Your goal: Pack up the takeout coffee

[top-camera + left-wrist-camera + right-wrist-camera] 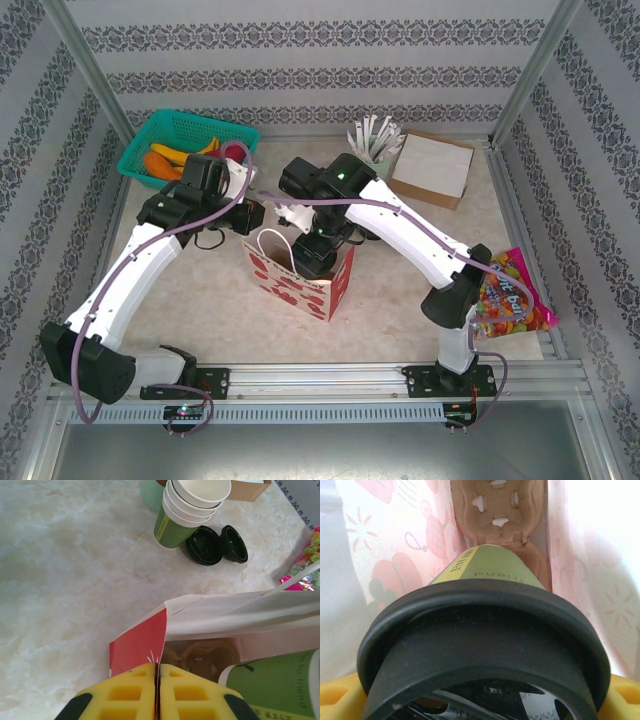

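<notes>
A red-and-white paper bag (295,285) stands at the centre of the pale marble worktop (200,300). A stack of spare cups (190,510) and loose black lids (215,545) are seen well apart from it, toward 1 o'clock in the left wrist view. The bag's mouth is held open at its 10 o'clock corner by the left gripper (157,672), whose yellow fingers are pressed together on the red side panel. The right gripper (318,250) is placed over the mouth, its fingers set wide and clamped on either side of the takeout coffee (485,630). The cup is enclosed by the bag's walls, above a brown cardboard carrier (495,510) lying on the bottom toward 12 o'clock in the right wrist view. Whether the base touches anything cannot be told. The lowering step is judged to be in hand. Next, the cup needs to be brought down upright onto the carrier before it is released, with the bag's edge pinched throughout.
</notes>
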Robot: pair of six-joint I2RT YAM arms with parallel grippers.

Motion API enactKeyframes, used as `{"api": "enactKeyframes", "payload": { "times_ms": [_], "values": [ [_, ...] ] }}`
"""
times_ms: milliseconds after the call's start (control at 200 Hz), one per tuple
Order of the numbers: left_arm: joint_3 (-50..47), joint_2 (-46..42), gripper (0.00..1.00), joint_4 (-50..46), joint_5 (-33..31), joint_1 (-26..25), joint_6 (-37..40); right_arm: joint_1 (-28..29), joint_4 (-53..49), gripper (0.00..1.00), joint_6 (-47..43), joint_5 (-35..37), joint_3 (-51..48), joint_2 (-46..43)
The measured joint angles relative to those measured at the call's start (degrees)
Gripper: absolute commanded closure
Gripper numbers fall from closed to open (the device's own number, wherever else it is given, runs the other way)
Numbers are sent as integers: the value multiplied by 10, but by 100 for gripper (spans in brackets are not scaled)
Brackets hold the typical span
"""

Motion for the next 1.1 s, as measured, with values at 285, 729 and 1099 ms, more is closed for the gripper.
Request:
{"api": "enactKeyframes", "payload": {
  "times_ms": [285,729,1099],
  "values": [
    [37,31,100,-30,5,0,4,0,0,35,15,10,0,19],
    [30,0,100,-11,-7,0,-18,-1,2,36,56,13,-43,19],
    [4,-3,100,22,14,0,-43,3,29,36,75,8,-45,31]
  ]
}}
